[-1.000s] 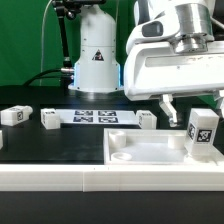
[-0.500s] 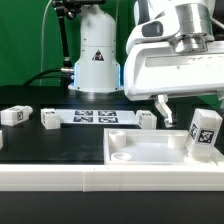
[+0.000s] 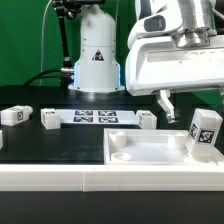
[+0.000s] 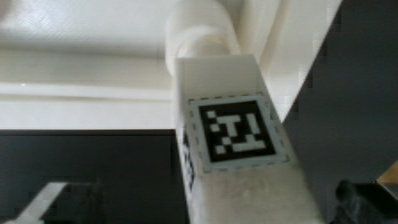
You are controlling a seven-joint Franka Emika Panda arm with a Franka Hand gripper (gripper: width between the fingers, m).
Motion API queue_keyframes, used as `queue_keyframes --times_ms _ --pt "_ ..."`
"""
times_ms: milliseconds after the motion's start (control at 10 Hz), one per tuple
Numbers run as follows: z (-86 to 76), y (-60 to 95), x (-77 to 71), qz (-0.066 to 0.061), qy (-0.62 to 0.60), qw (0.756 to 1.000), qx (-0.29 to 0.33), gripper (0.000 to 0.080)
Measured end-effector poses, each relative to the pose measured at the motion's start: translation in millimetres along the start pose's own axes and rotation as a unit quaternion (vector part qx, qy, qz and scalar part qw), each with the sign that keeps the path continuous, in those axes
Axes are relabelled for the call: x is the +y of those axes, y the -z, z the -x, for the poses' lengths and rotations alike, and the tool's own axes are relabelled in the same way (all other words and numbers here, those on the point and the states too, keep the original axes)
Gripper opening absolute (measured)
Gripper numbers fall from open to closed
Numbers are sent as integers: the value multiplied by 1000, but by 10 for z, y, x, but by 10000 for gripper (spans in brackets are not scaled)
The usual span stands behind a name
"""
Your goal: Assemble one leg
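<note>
The leg (image 3: 203,133) is a small white post with a black-and-white tag. It stands slightly tilted at the corner of the white tabletop (image 3: 140,158) on the exterior view's right. My gripper (image 3: 195,106) hangs just above and around it, open. One finger (image 3: 165,103) stands clear of the leg toward the exterior view's left; the other is cut off by the frame edge. In the wrist view the leg (image 4: 231,130) runs between the dark fingers (image 4: 63,200) with gaps on both sides, over the tabletop's corner socket (image 4: 205,40).
Three more white legs lie on the black table behind the tabletop: one (image 3: 12,115), a second (image 3: 48,118), a third (image 3: 147,119). The marker board (image 3: 95,116) lies between them. The robot's base (image 3: 97,55) stands at the back.
The gripper's visible finger has shifted a little and risen slightly. The leg has gone from nearly upright to a slight tilt and stays at the tabletop's corner.
</note>
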State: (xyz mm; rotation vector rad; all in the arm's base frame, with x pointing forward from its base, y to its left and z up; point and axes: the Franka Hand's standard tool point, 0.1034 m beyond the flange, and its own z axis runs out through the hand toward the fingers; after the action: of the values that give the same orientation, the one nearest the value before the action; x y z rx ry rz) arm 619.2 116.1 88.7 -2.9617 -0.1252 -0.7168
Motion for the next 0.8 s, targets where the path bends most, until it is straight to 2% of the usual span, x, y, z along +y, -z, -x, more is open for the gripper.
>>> queue_keyframes --times_ms 100,300,400,500,600,700,800 --pt "52 -42 -44 -6 -2 999 -32 649" --pt "30 -76 -78 -19 -5 993 -116 649" --pt "6 -80 -52 -24 -7 988 -153 649" --pt "-54 -88 -18 -26 -7 986 -165 649" --pt "-1 -63 -8 -32 -9 977 -209 649" --pt "-38 -34 7 -38 -11 969 -244 649" --pt "-105 -35 18 -39 -14 969 -245 649"
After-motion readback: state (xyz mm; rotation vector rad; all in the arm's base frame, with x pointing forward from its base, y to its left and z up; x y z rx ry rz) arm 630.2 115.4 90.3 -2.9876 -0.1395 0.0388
